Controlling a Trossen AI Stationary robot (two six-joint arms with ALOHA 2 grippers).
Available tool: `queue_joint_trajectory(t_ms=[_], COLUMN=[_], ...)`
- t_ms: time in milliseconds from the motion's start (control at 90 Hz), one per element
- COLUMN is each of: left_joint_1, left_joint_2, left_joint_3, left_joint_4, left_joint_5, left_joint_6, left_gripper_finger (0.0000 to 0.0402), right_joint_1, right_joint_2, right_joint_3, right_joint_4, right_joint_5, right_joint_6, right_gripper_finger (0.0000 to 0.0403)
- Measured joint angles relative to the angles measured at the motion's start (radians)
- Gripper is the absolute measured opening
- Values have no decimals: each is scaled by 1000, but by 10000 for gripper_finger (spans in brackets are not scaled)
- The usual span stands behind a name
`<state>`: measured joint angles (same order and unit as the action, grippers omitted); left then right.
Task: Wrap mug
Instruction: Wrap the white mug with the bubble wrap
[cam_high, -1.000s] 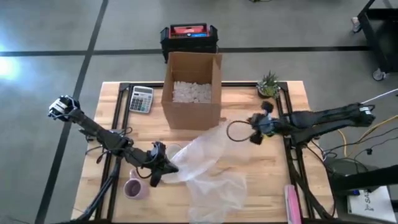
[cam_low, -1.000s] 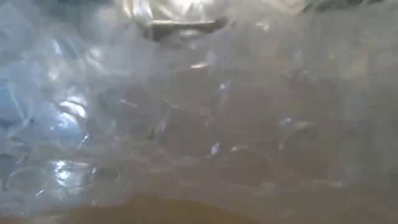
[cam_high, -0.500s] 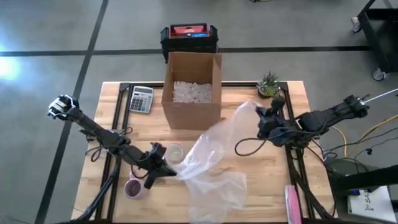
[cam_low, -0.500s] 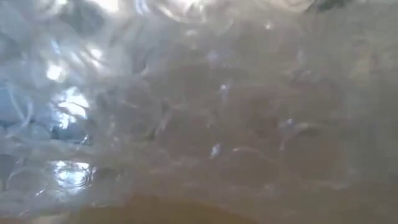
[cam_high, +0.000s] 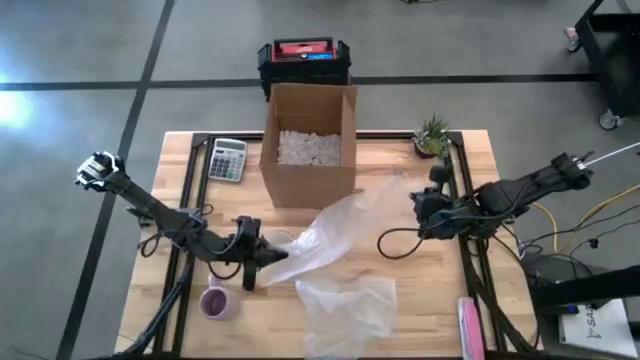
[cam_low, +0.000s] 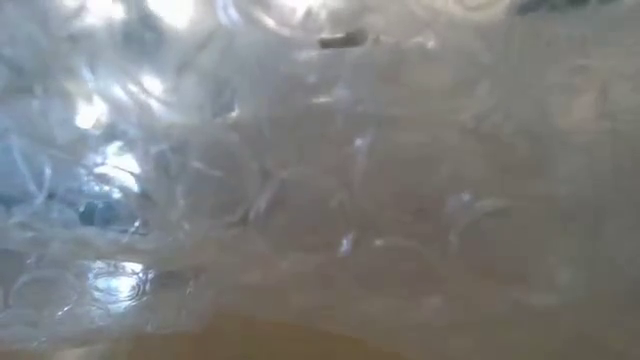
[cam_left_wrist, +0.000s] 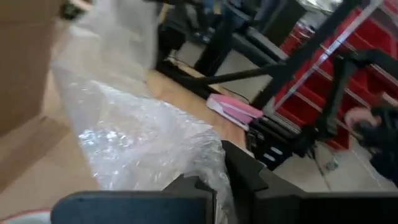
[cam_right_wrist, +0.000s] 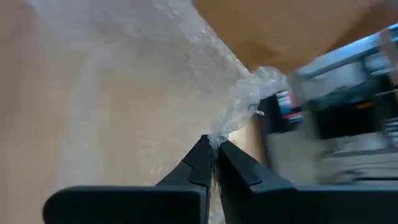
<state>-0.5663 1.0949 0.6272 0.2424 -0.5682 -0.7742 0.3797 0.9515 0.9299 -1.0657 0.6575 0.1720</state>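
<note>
Nearest, at lower left of the high view, the mug (cam_high: 216, 303) sits uncovered. Just above it the left gripper (cam_high: 258, 262) pinches the bubble wrap (cam_high: 335, 240); mid-right, the right gripper (cam_right_wrist: 214, 151) clamps a corner. Stretched taut, it could slip free.

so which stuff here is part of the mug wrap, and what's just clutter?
In the job: mug, bubble wrap, left gripper and right gripper, each pinching the wrap.

Lying about: cardboard box, calculator, plant, pink item.
</note>
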Motion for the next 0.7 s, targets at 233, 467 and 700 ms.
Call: queue_joint_trajectory(t_ms=[233, 467, 700], left_joint_1=[1, 40, 120], left_joint_2=[59, 48, 48], left_joint_3=[-7, -4, -1], left_joint_4=[-78, -42, -41], left_joint_5=[-201, -391, -388], left_joint_6=[-141, -99, -114], left_gripper_finger=[0, 6, 88], right_joint_1=[0, -16, -49], right_joint_2=[1, 37, 112], right_joint_3=[-75, -158, -153], right_joint_4=[2, 34, 34], right_joint_5=[-325, -268, -269], right_joint_6=[117, 121, 124], right_gripper_finger=[0, 2, 70])
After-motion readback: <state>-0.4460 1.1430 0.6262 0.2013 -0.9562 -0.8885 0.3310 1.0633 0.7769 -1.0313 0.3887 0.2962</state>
